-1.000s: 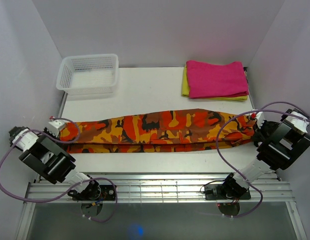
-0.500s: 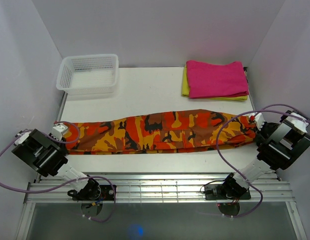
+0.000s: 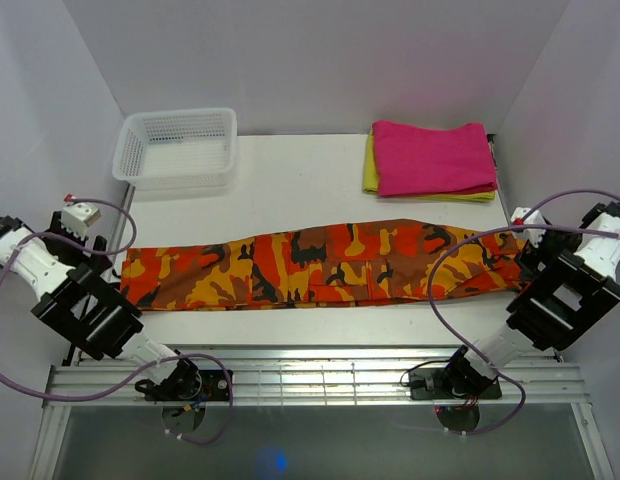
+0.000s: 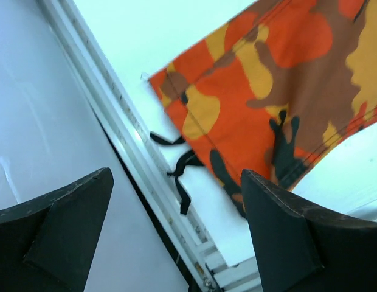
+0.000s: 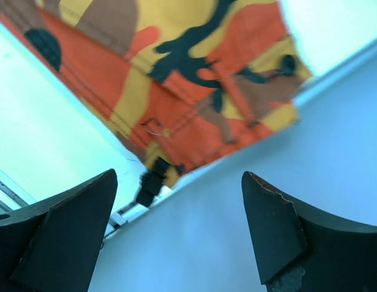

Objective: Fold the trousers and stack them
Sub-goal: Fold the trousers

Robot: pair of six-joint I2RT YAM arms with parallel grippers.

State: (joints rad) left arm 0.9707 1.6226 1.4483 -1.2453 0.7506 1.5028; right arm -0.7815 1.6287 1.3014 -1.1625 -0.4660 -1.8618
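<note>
The white desk (image 3: 310, 190) fills the middle of the top view. The trousers (image 3: 320, 265) lie flat on it as one long camouflage band, running from the desk's left edge to its right edge across the centre of the frame, nearer the bottom rail than the back wall.

The left arm (image 3: 85, 310) stands at the lower left and the right arm (image 3: 560, 295) at the lower right, each next to one end of the band.

A white mesh basket (image 3: 176, 113) sits in the upper left corner of the desk, well apart from the trousers. In the upper right, a folded pink cloth (image 3: 433, 157) rests on a folded yellow cloth (image 3: 369, 165).

In the left wrist view the left fingers (image 4: 61, 234) stand wide apart with nothing between them. The trouser end fills the upper right of that frame, and thin black cords (image 4: 179, 176) trail from it at the centre.

In the right wrist view the right fingers (image 5: 61, 234) are likewise spread and empty. The other trouser end fills the top of that frame, and a small black tab (image 5: 151, 184) hangs from its edge.
</note>
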